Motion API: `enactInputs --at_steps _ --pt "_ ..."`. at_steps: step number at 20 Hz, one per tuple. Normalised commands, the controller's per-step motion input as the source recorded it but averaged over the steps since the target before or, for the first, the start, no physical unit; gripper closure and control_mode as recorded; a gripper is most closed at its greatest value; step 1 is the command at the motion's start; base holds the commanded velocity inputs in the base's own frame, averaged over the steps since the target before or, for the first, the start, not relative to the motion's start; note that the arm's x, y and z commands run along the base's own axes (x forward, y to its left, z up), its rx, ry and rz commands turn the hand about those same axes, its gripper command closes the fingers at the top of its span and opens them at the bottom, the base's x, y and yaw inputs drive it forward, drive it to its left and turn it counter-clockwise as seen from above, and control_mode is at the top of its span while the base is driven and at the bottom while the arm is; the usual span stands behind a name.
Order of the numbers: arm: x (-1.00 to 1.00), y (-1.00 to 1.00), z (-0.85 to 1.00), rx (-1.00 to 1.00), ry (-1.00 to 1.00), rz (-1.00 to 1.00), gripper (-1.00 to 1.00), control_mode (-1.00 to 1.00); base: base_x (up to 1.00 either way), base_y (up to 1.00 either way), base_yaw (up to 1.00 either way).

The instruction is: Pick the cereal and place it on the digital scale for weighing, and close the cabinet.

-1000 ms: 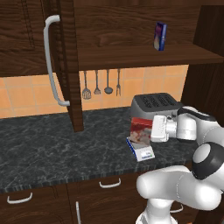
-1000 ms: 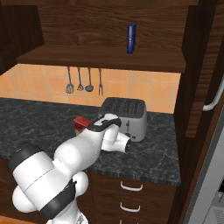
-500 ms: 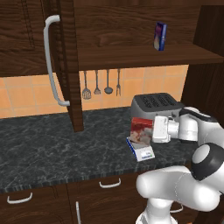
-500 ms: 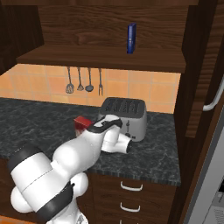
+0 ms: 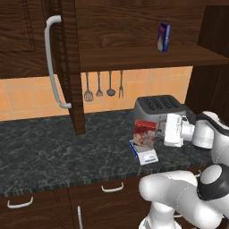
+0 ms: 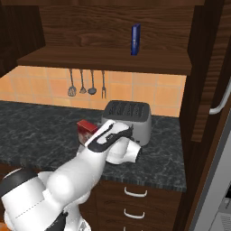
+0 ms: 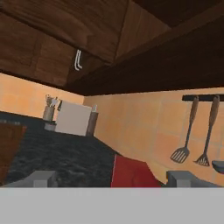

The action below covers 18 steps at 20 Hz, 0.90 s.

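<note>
My gripper (image 7: 111, 177) stands spread apart just clear of the cereal (image 5: 144, 133), which sits upright on the digital scale (image 5: 144, 153); I should back further off without tipping it; the cabinet (image 5: 67, 67) hangs open.

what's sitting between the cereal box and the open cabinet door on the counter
Nothing: in the left base view, bare dark counter runs from the cereal on the digital scale to the cabinet door.

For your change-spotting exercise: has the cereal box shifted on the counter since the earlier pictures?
No. The cereal stands in the same spot on the digital scale, just in front of the toaster, as before.
</note>
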Motion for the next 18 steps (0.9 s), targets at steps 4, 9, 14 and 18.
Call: enactInputs --at_steps 4,9,14,18 --pt "-0.28 -0.09 0.24 0.00 -0.27 -0.07 -1.00 -1.00 0.00 0.00 0.00" --pt "-0.51 -0.03 0.36 -0.01 -0.29 -0.08 -1.00 -1.00 0.00 0.00 0.00" --pt "-0.59 -0.03 0.40 -0.15 -0.38 -0.21 -1.00 -1.00 0.00 0.00 0.00" --pt "-0.47 -0.26 0.47 -0.14 -0.38 -0.33 -1.00 -1.00 0.00 0.00 0.00"
